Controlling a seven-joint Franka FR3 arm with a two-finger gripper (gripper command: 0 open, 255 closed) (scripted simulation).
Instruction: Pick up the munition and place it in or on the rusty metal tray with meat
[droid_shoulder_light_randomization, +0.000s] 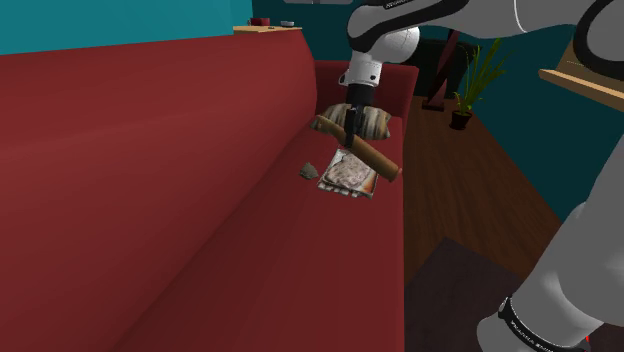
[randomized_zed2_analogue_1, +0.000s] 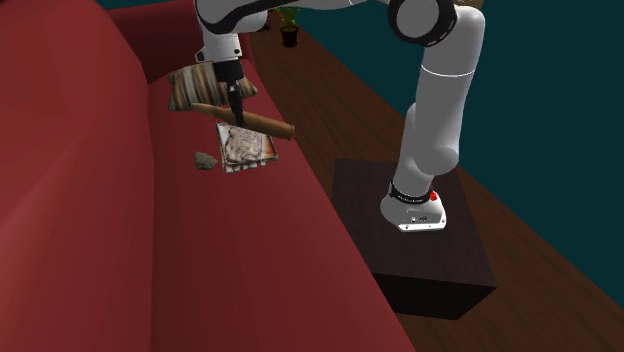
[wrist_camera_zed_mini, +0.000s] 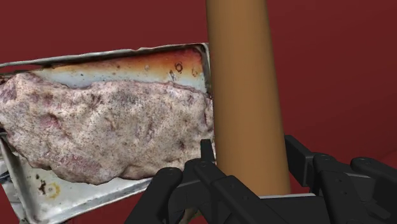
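The munition (droid_shoulder_light_randomization: 377, 160) is a long brown cylinder, held slanted in the air with my gripper (droid_shoulder_light_randomization: 350, 130) shut on it near its middle. It hangs just above the rusty metal tray (droid_shoulder_light_randomization: 345, 191), which lies on the red sofa seat with a slab of mottled meat (wrist_camera_zed_mini: 102, 127) in it. In the second exterior view the munition (randomized_zed2_analogue_1: 265, 123) crosses over the far end of the tray (randomized_zed2_analogue_1: 235, 168) under the gripper (randomized_zed2_analogue_1: 238, 115). In the wrist view the black fingers (wrist_camera_zed_mini: 210, 172) clasp the munition (wrist_camera_zed_mini: 245, 95), which runs along the tray's rusty rim (wrist_camera_zed_mini: 127, 60).
A striped cushion (droid_shoulder_light_randomization: 370, 120) rests against the sofa arm just behind the tray. A small grey lump (droid_shoulder_light_randomization: 308, 171) lies on the seat beside the tray. The sofa back (droid_shoulder_light_randomization: 150, 120) rises along one side. The dark stand (randomized_zed2_analogue_1: 430, 240) sits on the wooden floor.
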